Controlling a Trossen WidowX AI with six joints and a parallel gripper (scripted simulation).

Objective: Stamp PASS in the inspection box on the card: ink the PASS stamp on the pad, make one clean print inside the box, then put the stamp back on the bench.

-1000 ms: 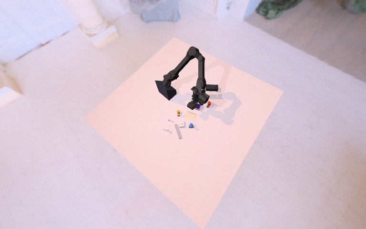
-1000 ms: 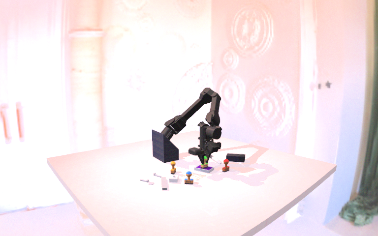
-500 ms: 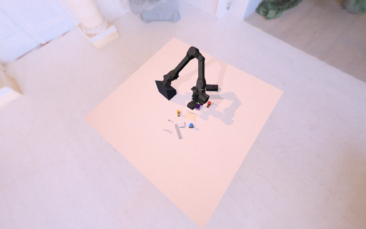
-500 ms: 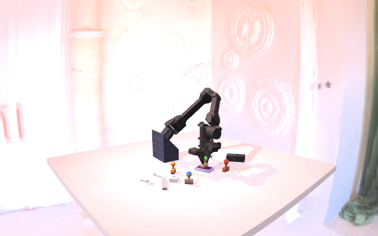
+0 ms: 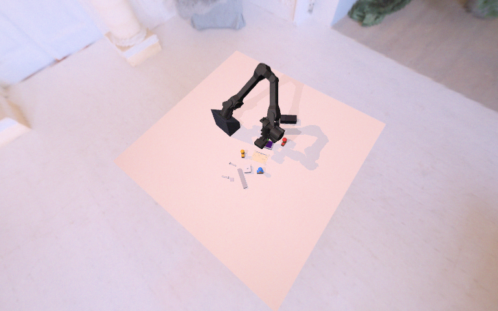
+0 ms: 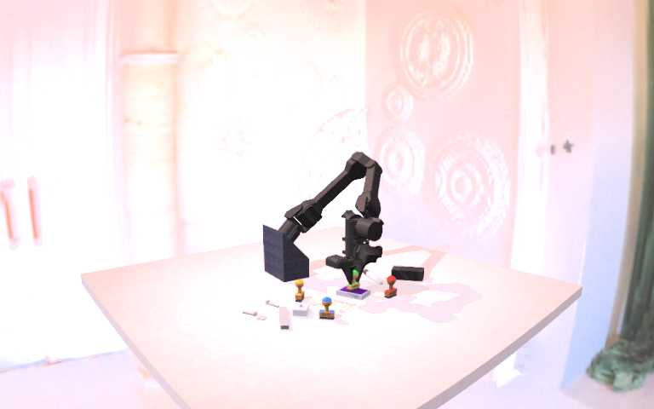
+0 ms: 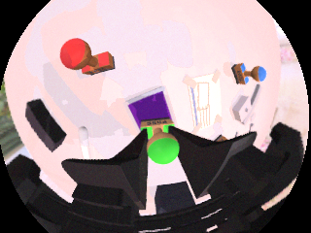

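Observation:
My gripper point(image 6: 354, 280) point(image 7: 157, 130) is shut on the green-knobbed stamp point(image 6: 353, 285) point(image 7: 163, 148), which is upright over the near edge of the purple ink pad point(image 5: 269, 145) point(image 6: 344, 290) point(image 7: 150, 106). The stamp's base looks on or just above the pad; its underside is hidden and its lettering is too small to read. The card point(image 5: 259, 157) point(image 6: 343, 305) point(image 7: 213, 114) lies flat beside the pad, with a printed outline on it. I make out no print inside the outline. In the top view the arm hides most of the stamp.
A red stamp point(image 5: 284, 140) point(image 6: 391, 286) point(image 7: 75, 53) and a black block point(image 5: 288, 118) point(image 6: 408, 273) point(image 7: 46, 123) stand beyond the pad. A blue stamp point(image 5: 259, 170) point(image 6: 327, 308) point(image 7: 257, 74), yellow stamp point(image 5: 242, 153) point(image 6: 299, 289), white block point(image 5: 248, 169) point(image 6: 300, 310) and grey bar point(image 5: 242, 178) point(image 6: 284, 318) surround the card.

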